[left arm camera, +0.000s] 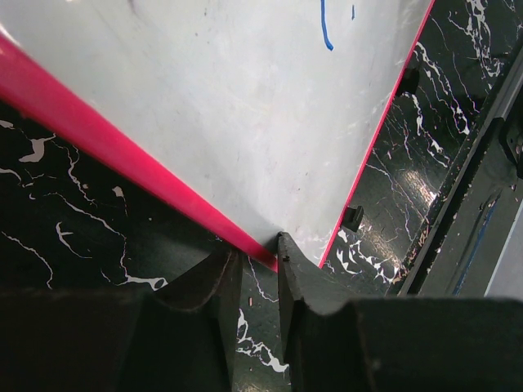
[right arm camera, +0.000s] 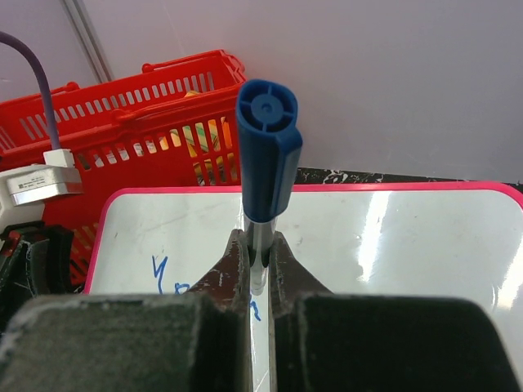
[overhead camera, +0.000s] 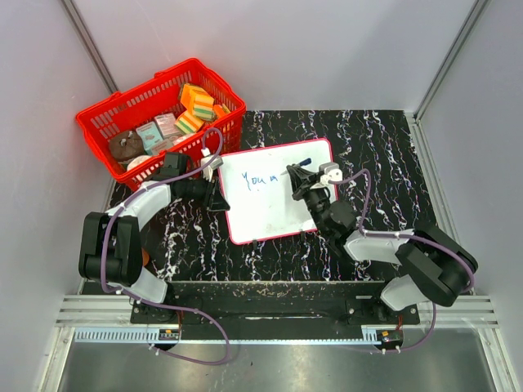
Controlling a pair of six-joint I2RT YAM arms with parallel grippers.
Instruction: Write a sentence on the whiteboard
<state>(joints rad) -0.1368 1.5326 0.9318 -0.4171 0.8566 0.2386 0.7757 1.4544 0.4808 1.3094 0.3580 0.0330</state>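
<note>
The whiteboard (overhead camera: 278,214) lies on the black marbled table, red-framed, slightly rotated. Blue writing (overhead camera: 254,181) on its upper left reads "You m". My left gripper (overhead camera: 221,196) is at the board's left edge; in the left wrist view (left arm camera: 260,251) its fingers pinch the red frame (left arm camera: 122,155) near a corner. My right gripper (overhead camera: 297,178) is over the board's upper middle, shut on a blue marker (right arm camera: 268,131) held slanting, cap end to the back right. The marker tip sticks out past the fingers, just right of the blue strokes (right arm camera: 163,273).
A red basket (overhead camera: 106,122) holding sponges and small packs stands at the back left, touching the board's far left corner; it also shows in the right wrist view (right arm camera: 139,122). A black board foot (left arm camera: 353,217) shows at the near edge. Grey walls enclose the table.
</note>
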